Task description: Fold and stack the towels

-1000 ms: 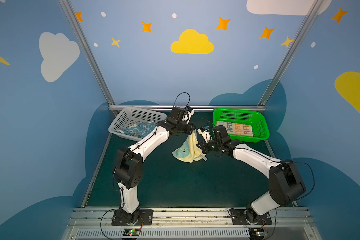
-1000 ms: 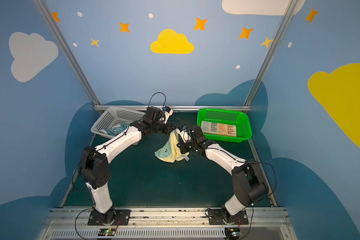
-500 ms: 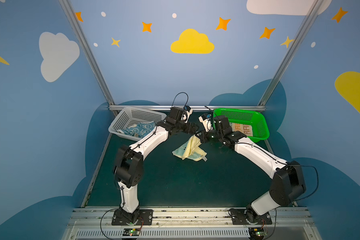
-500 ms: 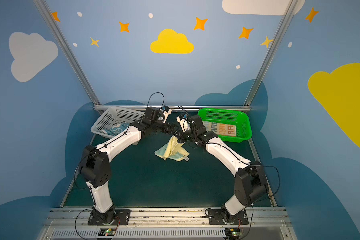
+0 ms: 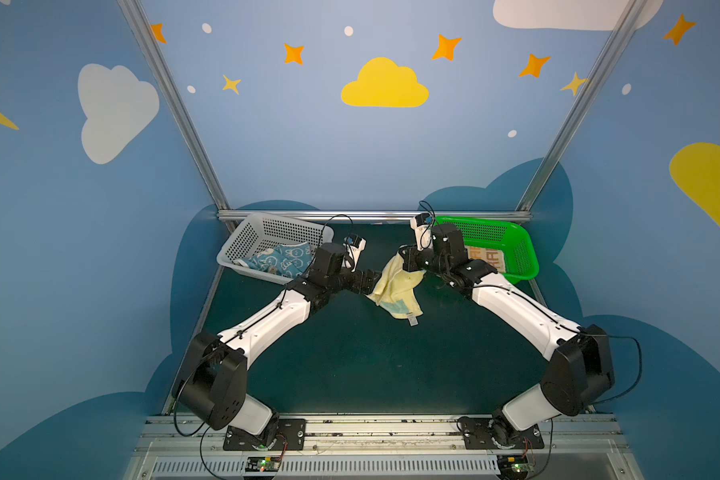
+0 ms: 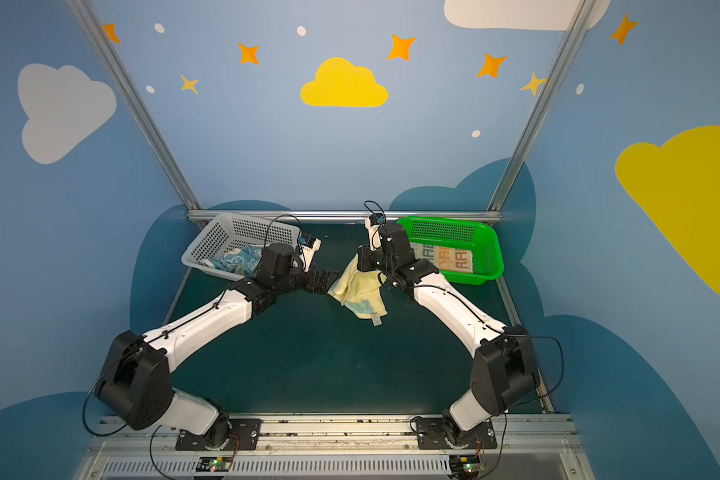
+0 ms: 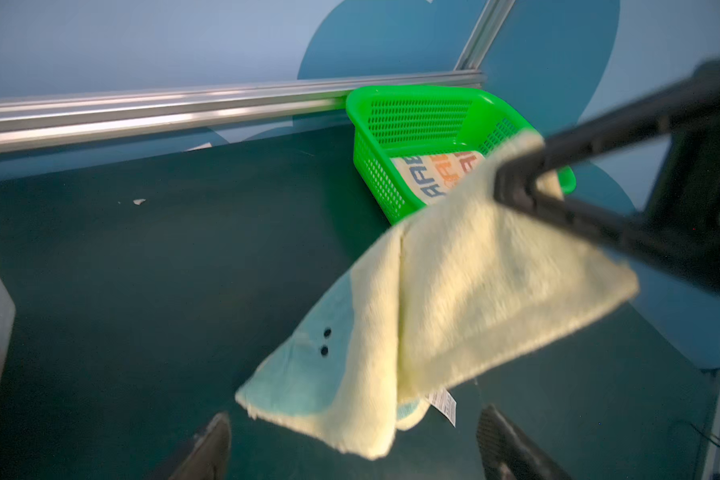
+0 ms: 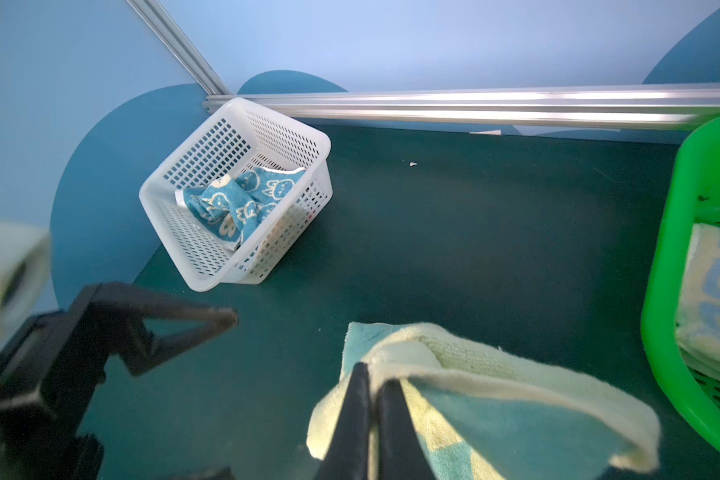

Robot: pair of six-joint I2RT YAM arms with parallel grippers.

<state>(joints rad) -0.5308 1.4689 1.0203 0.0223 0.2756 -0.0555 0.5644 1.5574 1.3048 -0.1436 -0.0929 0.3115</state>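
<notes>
1. The pale yellow towel (image 5: 398, 291) with a teal border hangs bunched over the middle of the dark green mat (image 5: 371, 365), a small white label at its lowest corner. Whether that corner touches the mat cannot be told.
2. The right gripper (image 8: 375, 374) is clamped tight on the yellow towel's upper edge, and the cloth drapes down from its closed fingers.
3. The left gripper (image 5: 371, 279) sits just beside the towel's left edge. Its jaws are spread wide and it grips nothing.
4. The orange, blue and white lettered towel (image 5: 485, 259) lies flat in the green basket (image 5: 487, 232) at the back right, just behind the right gripper.
5. The blue-and-cream rabbit towel (image 5: 281, 259) lies crumpled in the white basket (image 5: 262, 237) at the back left, behind the left arm.
</notes>
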